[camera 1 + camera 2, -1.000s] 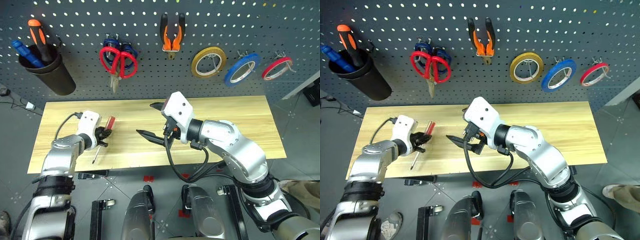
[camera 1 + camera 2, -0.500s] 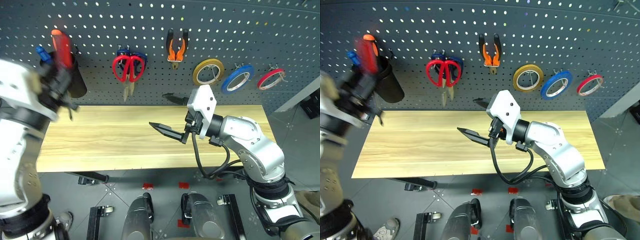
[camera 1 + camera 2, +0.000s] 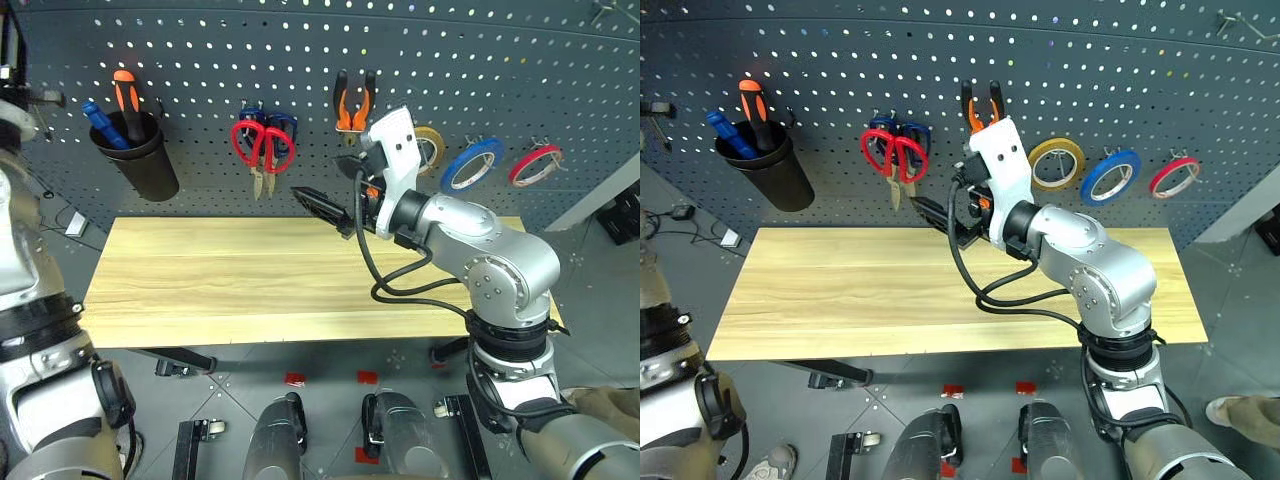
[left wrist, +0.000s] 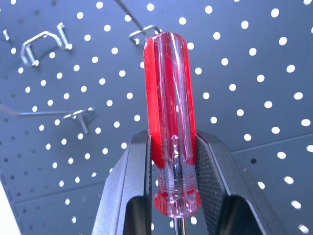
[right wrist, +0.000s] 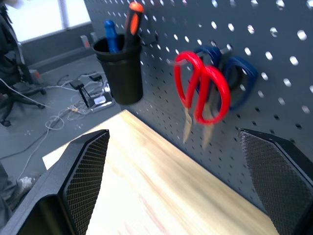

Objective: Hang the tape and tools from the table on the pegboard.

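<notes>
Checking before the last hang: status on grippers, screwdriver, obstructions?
Left gripper shut on red-handled screwdriver, raised at the pegboard near bare hooks. Right gripper open, empty, facing hung red-handled scissors. Nothing in the way.

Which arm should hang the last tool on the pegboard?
Left. Its gripper already clamps the slim red-handled screwdriver right in front of the dark grey pegboard and its small metal hooks. The right gripper is open and empty.
</notes>
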Action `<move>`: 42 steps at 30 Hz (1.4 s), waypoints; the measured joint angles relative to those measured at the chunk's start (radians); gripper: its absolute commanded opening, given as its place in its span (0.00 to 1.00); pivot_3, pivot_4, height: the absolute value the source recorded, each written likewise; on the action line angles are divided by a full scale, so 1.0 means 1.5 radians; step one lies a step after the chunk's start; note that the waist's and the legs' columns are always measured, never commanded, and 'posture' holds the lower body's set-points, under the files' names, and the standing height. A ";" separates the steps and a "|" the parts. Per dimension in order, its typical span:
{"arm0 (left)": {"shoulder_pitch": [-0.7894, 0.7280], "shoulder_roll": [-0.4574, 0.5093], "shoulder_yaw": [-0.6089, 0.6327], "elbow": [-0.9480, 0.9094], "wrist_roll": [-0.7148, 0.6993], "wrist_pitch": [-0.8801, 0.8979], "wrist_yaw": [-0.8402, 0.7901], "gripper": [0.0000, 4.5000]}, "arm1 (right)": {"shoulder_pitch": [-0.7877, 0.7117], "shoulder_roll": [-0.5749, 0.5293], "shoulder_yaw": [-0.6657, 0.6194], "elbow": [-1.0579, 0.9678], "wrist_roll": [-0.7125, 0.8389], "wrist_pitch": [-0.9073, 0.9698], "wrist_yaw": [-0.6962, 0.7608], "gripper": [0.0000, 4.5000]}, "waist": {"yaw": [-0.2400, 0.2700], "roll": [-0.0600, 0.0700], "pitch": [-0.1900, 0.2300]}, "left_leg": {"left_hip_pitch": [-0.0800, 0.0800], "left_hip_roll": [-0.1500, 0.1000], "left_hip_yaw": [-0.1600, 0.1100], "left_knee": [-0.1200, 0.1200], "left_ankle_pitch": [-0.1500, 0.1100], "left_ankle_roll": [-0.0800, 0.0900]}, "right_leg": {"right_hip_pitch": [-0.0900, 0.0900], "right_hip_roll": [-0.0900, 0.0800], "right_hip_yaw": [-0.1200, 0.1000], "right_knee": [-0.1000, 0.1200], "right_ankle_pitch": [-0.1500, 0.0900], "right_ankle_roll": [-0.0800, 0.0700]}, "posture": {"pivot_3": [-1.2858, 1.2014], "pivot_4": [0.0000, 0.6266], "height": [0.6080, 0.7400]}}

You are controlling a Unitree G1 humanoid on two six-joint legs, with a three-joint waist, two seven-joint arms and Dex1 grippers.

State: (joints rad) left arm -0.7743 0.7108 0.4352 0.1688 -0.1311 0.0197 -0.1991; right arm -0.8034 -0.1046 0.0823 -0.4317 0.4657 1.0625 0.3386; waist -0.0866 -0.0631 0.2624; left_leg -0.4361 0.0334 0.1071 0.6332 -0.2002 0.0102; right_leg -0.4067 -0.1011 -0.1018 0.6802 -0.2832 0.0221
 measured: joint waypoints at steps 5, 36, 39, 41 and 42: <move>-0.045 -0.021 -0.051 0.111 0.034 -0.102 0.010 0.20 | 0.005 0.001 0.006 -0.022 0.028 -0.008 0.023 1.00 | -0.005 0.000 0.000 | 0.000 0.000 0.000 0.000 0.000 0.000 | 0.000 0.000 0.000 0.000 0.000 0.000 | 0.42 0.27 1.00; 0.229 -0.166 -0.132 -0.192 0.014 -0.025 0.084 0.89 | 0.051 -0.042 0.044 -0.033 0.038 -0.084 0.038 1.00 | -0.038 0.002 -0.012 | 0.001 0.001 0.001 0.006 -0.001 0.001 | 0.001 0.000 0.003 0.004 0.000 0.000 | 0.43 0.26 1.00; 0.325 -0.198 -0.134 -0.240 0.010 0.069 0.098 0.89 | 0.077 -0.073 0.045 -0.033 0.025 -0.102 0.049 1.00 | -0.039 0.001 -0.013 | 0.001 0.004 0.001 0.008 -0.001 0.001 | 0.000 0.003 0.003 0.008 0.000 0.000 | 0.43 0.26 1.00; 0.364 -0.218 -0.114 -0.280 0.010 0.130 0.120 0.89 | 0.100 -0.093 0.054 -0.033 0.010 -0.123 0.050 1.00 | -0.036 0.002 -0.014 | 0.002 0.006 0.001 0.008 -0.001 0.001 | 0.000 0.005 0.004 0.009 0.001 -0.002 | 0.44 0.25 1.00; 0.381 -0.223 -0.106 -0.296 0.013 0.155 0.132 0.89 | 0.117 -0.103 0.056 -0.033 -0.001 -0.135 0.051 1.00 | -0.035 0.002 -0.016 | 0.002 0.006 0.000 0.008 -0.001 0.001 | 0.000 0.006 0.004 0.009 0.001 -0.002 | 0.44 0.24 1.00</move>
State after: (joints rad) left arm -0.2026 0.3760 0.2767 -0.2758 -0.1112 0.2523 -0.0015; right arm -0.6276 -0.2593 0.1662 -0.4812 0.4645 0.8601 0.4147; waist -0.1386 -0.0608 0.2390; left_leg -0.4333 0.0429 0.1076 0.6455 -0.2013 0.0119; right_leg -0.4063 -0.0922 -0.0964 0.6935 -0.2812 0.0187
